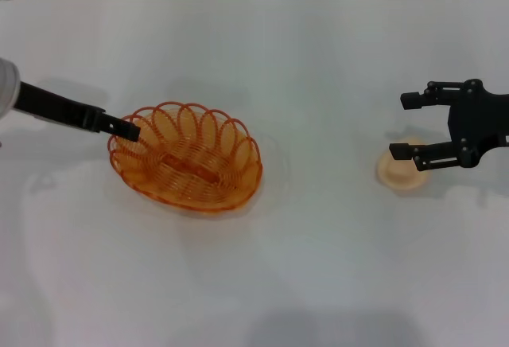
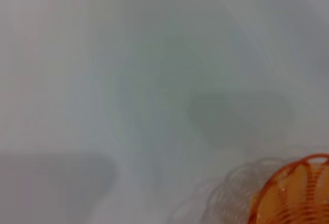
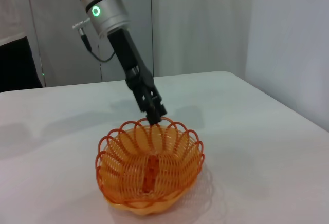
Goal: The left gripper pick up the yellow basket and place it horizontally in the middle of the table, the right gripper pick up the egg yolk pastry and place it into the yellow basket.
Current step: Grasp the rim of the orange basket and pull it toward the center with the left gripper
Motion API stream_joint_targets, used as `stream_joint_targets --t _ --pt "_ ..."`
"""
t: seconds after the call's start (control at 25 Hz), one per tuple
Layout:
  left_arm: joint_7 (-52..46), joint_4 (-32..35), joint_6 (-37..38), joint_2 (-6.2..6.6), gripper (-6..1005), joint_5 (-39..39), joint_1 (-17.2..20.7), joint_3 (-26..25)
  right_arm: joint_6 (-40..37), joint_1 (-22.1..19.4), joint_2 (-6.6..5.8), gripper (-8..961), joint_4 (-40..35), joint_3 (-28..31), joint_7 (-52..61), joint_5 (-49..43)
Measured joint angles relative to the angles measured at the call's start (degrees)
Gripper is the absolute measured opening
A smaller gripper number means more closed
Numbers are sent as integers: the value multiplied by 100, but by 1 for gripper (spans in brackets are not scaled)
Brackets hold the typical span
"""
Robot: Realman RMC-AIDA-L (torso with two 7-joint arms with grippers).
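Note:
The yellow basket (image 1: 187,160) rests on the white table (image 1: 318,275), left of the middle. My left gripper (image 1: 130,130) reaches in from the left and is open at the basket's left rim; the right wrist view shows it (image 3: 155,115) at the far rim of the basket (image 3: 149,170). A corner of the basket (image 2: 295,196) shows in the left wrist view. The egg yolk pastry (image 1: 403,176) lies on the table at the right. My right gripper (image 1: 404,126) is open just above it, one finger over the pastry's top edge.
The table's far edge meets a grey wall at the top of the head view. Bare table lies between the basket and the pastry (image 1: 326,164).

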Motion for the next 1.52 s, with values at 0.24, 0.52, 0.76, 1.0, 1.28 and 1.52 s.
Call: stream_joint_targets --t 0.24,0.52,0.76,1.0,1.28,1.52 --pt "-20 -202 -191 -100 775 127 -26 11 55 -8 32 812 0 0 -21 0" --pt "-63 -254 -206 -156 762 132 -68 134 82 -12 59 812 -1 -1 -43 0" --pt "-100 -213 -239 -218 640 133 -71 204 86 -33 58 812 0 -1 -58 0" --pt "-108 -209 -246 -231 434 127 -71 209 86 -60 56 812 0 -1 -63 0" --pt "-101 -177 -243 -223 227 100 -50 209 85 -71 59 811 0 -1 -63 0" --pt "-97 228 -45 -232 105 -318 105 184 77 -105 71 811 -55 47 -63 10"
